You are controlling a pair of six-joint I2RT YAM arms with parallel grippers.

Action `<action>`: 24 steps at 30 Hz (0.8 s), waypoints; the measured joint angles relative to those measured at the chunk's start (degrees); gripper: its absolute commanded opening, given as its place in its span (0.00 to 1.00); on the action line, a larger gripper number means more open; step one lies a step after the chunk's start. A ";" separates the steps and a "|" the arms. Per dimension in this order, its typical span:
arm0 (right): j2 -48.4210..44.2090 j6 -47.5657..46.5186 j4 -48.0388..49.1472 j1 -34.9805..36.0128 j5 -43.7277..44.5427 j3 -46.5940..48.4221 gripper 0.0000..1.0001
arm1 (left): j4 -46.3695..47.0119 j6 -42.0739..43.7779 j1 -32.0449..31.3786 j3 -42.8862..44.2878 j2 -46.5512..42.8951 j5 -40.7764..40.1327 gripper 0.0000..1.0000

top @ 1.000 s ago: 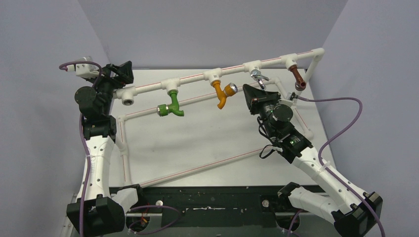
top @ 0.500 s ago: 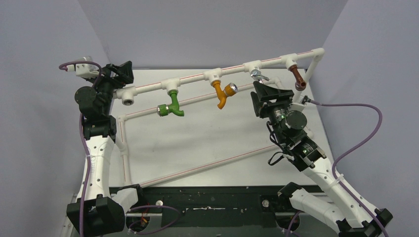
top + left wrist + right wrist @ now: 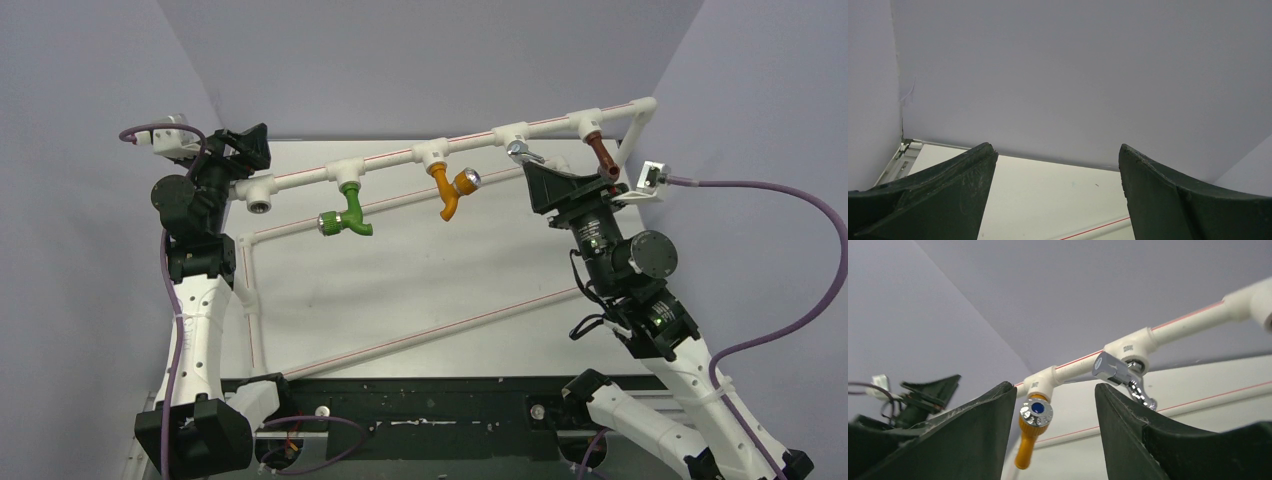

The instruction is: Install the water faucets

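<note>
The chrome water faucet (image 3: 522, 152) hangs screwed into a tee of the white top pipe (image 3: 480, 135), between the orange faucet (image 3: 450, 190) and the brown faucet (image 3: 603, 156); a green faucet (image 3: 345, 216) hangs further left. My right gripper (image 3: 540, 180) is open just below and beside the chrome faucet, holding nothing. In the right wrist view the orange faucet (image 3: 1032, 427) shows between the right gripper (image 3: 1054, 386) fingers and the chrome faucet (image 3: 1120, 372) sits above the right finger. My left gripper (image 3: 250, 146) is open and empty at the pipe's left end; its wrist view shows the gripper (image 3: 1056, 147) against table and wall.
An open tee fitting (image 3: 260, 206) with no faucet sits at the left end of the top pipe. Lower white pipes (image 3: 420, 335) of the frame cross the table (image 3: 400, 280). Purple walls close in on three sides. A purple cable (image 3: 800, 210) loops right of the right arm.
My right gripper has gone from shut to open, and its wrist has swung to the right while staying under the chrome faucet. The left arm has not moved.
</note>
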 measured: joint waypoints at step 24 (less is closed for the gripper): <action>12.20 -55.45 -1.38 0.00 -1.44 0.85 0.59 | 0.04 -0.42 0.04 0.00 0.00 0.20 0.90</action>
